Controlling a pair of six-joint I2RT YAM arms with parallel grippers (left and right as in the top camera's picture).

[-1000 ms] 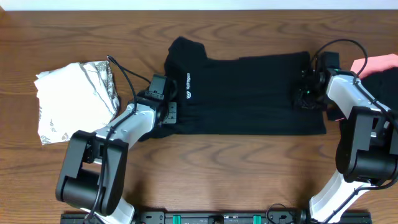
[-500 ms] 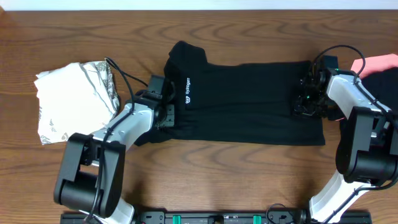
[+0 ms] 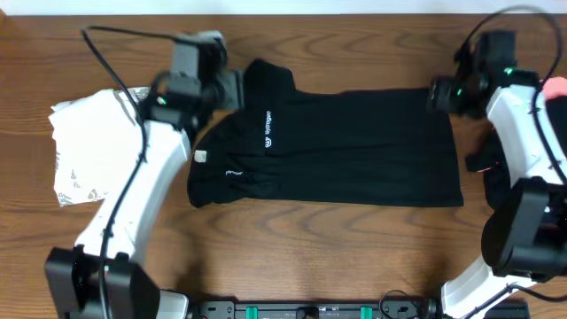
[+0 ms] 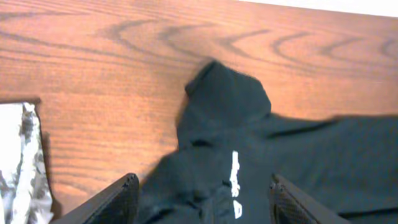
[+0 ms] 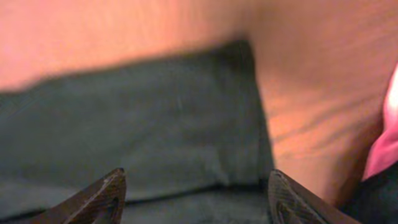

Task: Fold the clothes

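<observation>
A: Start at the bottom of the overhead view. What lies nearest the arm bases?

B: Bare table point(image 3: 310, 257), then the lower edge of the black shirt point(image 3: 354, 151). It lies flat across the middle of the frame, neck end to the left and hem to the right. Its logo point(image 3: 268, 131) faces up, and a small white tag point(image 3: 201, 156) shows at its lower left.

A: And the other clothes?

B: They're out at the sides, I'd say so they don't tangle with the one being worked. The white, grey-printed garment point(image 3: 93, 146) sits at the left edge, apart from the shirt, and the pink piece point(image 3: 556, 87) is at the upper right edge.

A: The arms?

B: Both are at the shirt's far edge. The left gripper point(image 4: 199, 186) hovers over the upper left, by the sleeve point(image 4: 227, 93) that pokes toward the top of the frame. Its jaws are apart with nothing between them. The right gripper point(image 5: 198, 180) hangs over the shirt's upper right corner, jaws likewise apart and empty — the view is blurred, but the cloth lies below the fingers, not between them.

A: Why one at each end?

B: It looks like a matched pair of grasp points — the far edge, taken at both ends, could be drawn toward the bottom of the frame for a lengthwise fold. The stray sleeve probably wants tucking in first.
</observation>
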